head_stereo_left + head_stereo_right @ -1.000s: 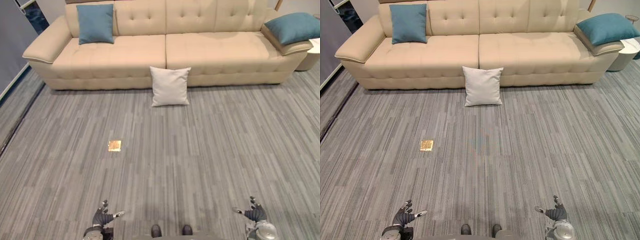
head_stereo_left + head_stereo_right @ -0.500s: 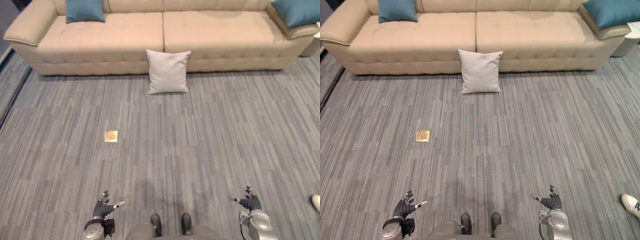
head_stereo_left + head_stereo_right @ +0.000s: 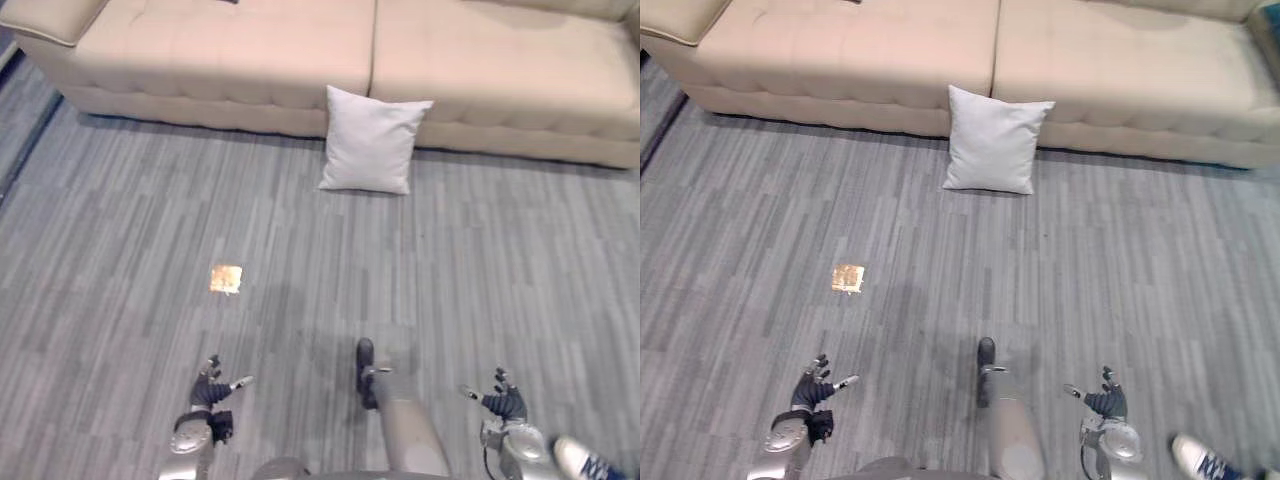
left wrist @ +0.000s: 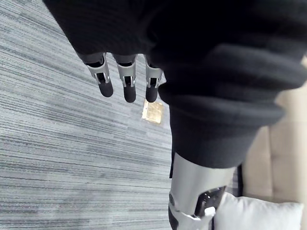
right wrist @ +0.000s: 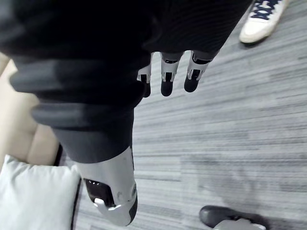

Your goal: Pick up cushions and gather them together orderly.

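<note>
Cam moved closer; 1 cushion [image 3: 372, 140], 1 sofa [image 3: 200, 50].

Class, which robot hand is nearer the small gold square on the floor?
The left hand: the gold square lies just ahead of it, while the right hand is by a person's shoe.

You are working in soft, even light from overhead: the grey floor [image 3: 110, 200] and the beige sofa [image 3: 200, 45] read bright across both eye views. The white cushion [image 3: 372, 140] throws a faint, soft-edged shadow at its foot, and a thin dark band sits under the sofa's front. The small gold floor plate [image 3: 226, 278] catches the light. Up close, the ribbed covers of the left hand [image 4: 206, 72] and right hand [image 5: 86, 57] go almost black, while the silver fingers [image 4: 126, 79] carry pale highlights.
</note>
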Controlling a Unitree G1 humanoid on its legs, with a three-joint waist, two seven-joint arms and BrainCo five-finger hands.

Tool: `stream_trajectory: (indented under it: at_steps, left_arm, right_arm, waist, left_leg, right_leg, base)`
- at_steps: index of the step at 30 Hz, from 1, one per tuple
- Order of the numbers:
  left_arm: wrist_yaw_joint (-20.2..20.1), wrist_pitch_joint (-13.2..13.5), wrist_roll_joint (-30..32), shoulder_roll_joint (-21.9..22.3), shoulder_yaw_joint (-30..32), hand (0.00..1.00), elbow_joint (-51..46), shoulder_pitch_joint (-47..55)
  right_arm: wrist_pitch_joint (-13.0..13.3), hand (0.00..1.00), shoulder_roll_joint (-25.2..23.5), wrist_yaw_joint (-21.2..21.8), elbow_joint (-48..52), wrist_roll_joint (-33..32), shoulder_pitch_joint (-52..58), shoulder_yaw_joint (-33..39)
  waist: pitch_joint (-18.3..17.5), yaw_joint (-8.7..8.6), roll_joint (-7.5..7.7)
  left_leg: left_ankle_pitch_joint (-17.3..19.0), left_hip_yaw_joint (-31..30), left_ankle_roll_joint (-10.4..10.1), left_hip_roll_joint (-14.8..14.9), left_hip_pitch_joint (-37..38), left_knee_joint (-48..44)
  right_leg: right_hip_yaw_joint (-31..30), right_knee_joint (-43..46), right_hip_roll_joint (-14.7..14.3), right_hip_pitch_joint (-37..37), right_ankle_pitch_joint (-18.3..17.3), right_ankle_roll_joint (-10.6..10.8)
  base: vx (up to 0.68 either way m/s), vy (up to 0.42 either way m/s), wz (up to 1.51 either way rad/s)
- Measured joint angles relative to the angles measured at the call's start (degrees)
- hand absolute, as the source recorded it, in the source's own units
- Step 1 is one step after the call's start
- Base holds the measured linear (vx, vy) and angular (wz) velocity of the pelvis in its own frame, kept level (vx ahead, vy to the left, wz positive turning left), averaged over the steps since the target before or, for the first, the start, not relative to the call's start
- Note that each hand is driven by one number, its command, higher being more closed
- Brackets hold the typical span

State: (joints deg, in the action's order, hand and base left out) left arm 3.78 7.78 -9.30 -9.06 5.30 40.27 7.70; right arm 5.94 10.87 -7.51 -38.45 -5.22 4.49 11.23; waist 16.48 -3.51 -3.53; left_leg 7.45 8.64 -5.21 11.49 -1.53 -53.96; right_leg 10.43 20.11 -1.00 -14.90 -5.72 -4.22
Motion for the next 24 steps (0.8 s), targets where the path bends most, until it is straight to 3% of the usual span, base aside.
stream_trajectory:
  at_steps: [3,5,6,7,8,9,10,11,13,15,16,17,19,20,22,24]
  left_arm:
    - [0.00,0.04,0.01,1.28,0.00,0.00,-1.80,0.01]
    - [-0.04,0.05,0.07,2.24,-0.01,0.00,-2.74,-0.02]
    - [-0.04,-0.03,0.24,2.35,-0.03,0.00,-2.69,-0.04]
    - [-0.03,-0.11,0.40,2.44,-0.07,0.00,-2.58,-0.07]
    - [-0.02,-0.16,0.43,2.83,-0.11,0.00,-2.51,0.22]
    - [-0.02,-0.18,0.44,3.19,-0.14,0.00,-2.40,0.55]
    - [0.02,-0.11,0.45,3.41,-0.12,0.00,-1.66,1.82]
    - [0.01,-0.52,0.49,3.03,-0.02,0.00,-0.02,2.18]
    - [-0.01,-0.52,0.95,2.97,-0.03,0.00,0.03,2.22]
    - [0.00,-0.61,0.99,3.37,-0.18,0.00,0.20,2.66]
    - [-0.01,-0.86,0.98,3.04,-0.21,0.00,0.32,2.81]
    - [0.07,-0.96,0.99,2.66,-0.34,0.00,0.92,2.40]
    - [0.12,-0.85,0.97,1.99,-0.63,0.00,0.90,2.39]
    - [0.12,-0.80,0.93,1.77,-0.64,0.00,0.91,2.38]
    - [0.14,-0.78,0.89,0.92,-0.61,0.00,1.13,1.99]
    - [0.19,-0.85,0.86,0.88,-0.61,0.00,2.75,0.79]
  right_arm:
    - [0.33,0.00,-2.23,-0.08,4.35,-1.62,0.47,-0.04]
    - [0.34,0.00,-2.38,-0.07,6.00,-2.10,0.37,-0.04]
    - [0.34,0.00,-2.51,-0.07,6.17,-2.16,0.30,-0.05]
    - [0.33,0.00,-2.86,-0.08,6.04,-2.21,0.30,0.07]
    - [0.31,0.00,-3.16,-0.23,5.88,-2.38,0.52,0.48]
    - [0.32,0.00,-3.03,-0.28,5.52,-2.55,0.68,0.60]
    - [0.26,0.00,-2.94,-0.31,3.87,-2.55,0.66,0.52]
    - [-0.06,0.00,-3.90,-0.27,2.67,-2.47,1.08,0.10]
    - [-0.07,0.00,-3.90,-0.27,2.65,-1.86,1.58,0.04]
    - [-0.12,0.00,-4.05,-0.11,2.54,-0.91,1.25,-0.46]
    - [-0.13,0.00,-4.38,0.01,2.31,-0.72,0.87,-1.50]
    - [-0.22,0.00,-4.47,0.04,0.96,0.29,0.65,-3.25]
    - [-0.27,0.00,-4.41,0.07,0.48,0.94,0.28,-4.56]
    - [-0.25,0.00,-4.43,0.09,0.27,1.33,0.18,-5.24]
    - [-0.25,0.00,-4.12,0.04,-0.90,1.32,-0.25,-5.20]
    - [-0.31,0.00,-3.34,0.03,-2.12,1.31,-0.07,-5.00]
  waist:
    - [0.66,1.92,1.95]
    - [0.74,3.57,1.96]
    - [0.75,4.23,1.91]
    - [0.92,4.87,2.22]
    - [0.84,5.79,2.44]
    - [0.71,5.90,2.16]
    - [-0.26,6.21,2.16]
    - [-2.44,5.74,4.45]
    - [-3.12,5.95,5.32]
    - [-3.09,6.02,5.33]
    - [-2.99,5.85,5.15]
    - [-2.85,5.46,4.90]
    - [-2.95,5.21,4.43]
    - [-3.21,4.32,3.64]
    - [-3.36,3.96,4.09]
    - [-3.29,3.43,4.09]
  left_leg:
    - [4.92,4.73,5.02,1.52,-10.60,-7.24]
    - [6.66,6.08,5.80,1.33,-17.54,-1.68]
    - [6.76,5.84,5.76,1.04,-19.42,1.63]
    - [6.35,4.22,5.13,-0.67,-22.08,11.08]
    - [4.02,2.18,2.27,-2.82,-22.06,23.42]
    - [2.45,1.24,0.76,-3.62,-21.59,29.29]
    - [-5.32,-0.32,3.17,-4.09,-21.20,31.21]
    - [-1.83,1.50,5.13,-6.28,-21.23,28.55]
    - [1.30,4.66,7.08,-6.55,-19.76,26.40]
    - [4.96,7.50,8.23,-6.61,-14.99,25.48]
    - [7.27,8.49,8.54,-6.60,-10.35,26.72]
    - [8.54,8.92,8.60,-6.56,-4.38,28.33]
    - [8.59,8.90,8.66,-6.46,-0.25,31.04]
    - [8.58,8.89,8.63,-6.02,3.15,34.23]
    - [8.57,8.63,8.61,-5.86,5.50,36.14]
    - [8.58,7.57,8.59,-5.33,7.11,37.16]
  right_leg:
    - [-2.82,-6.14,-0.01,10.79,-1.77,-1.06]
    - [-4.88,-9.13,0.14,14.77,-4.02,0.36]
    - [-5.66,-9.51,0.20,15.66,-4.75,0.92]
    - [-7.11,-9.60,0.88,17.34,-6.37,1.68]
    - [-8.57,-9.46,1.98,19.23,-8.41,2.88]
    - [-9.62,-9.36,2.14,19.85,-9.58,3.69]
    - [-11.75,-8.40,2.47,21.19,-12.44,5.00]
    - [-13.90,-5.67,5.43,20.36,-13.63,5.59]
    - [-15.66,0.55,7.23,18.14,-13.25,7.14]
    - [-16.03,13.41,8.59,14.51,-9.69,13.48]
    - [-15.67,25.55,9.25,10.18,-5.46,18.31]
    - [-12.56,35.13,10.37,6.20,-7.60,14.00]
    - [-8.41,35.63,10.66,3.48,-9.42,10.77]
    - [-3.85,30.56,10.16,0.21,-10.77,8.51]
    - [-1.74,20.04,9.01,-3.25,-10.52,8.35]
    - [-1.31,7.14,7.83,-5.23,-6.28,7.93]
  base:
    - [0.66,-0.094,-0.25]
    - [0.47,0.035,-0.40]
    - [0.50,0.109,-0.60]
    - [0.51,0.159,-0.61]
    - [0.52,0.189,-0.66]
    - [0.52,0.258,-0.79]
    - [0.55,0.302,-0.77]
    - [0.69,0.355,-0.66]
    - [0.65,0.295,-0.59]
    - [0.52,0.235,-0.80]
    - [0.45,0.148,-0.77]
    - [0.53,0.152,-0.65]
    - [0.36,0.031,-0.27]
    - [0.39,0.005,-0.06]
    - [0.44,-0.055,0.16]
    - [0.41,-0.142,0.44]
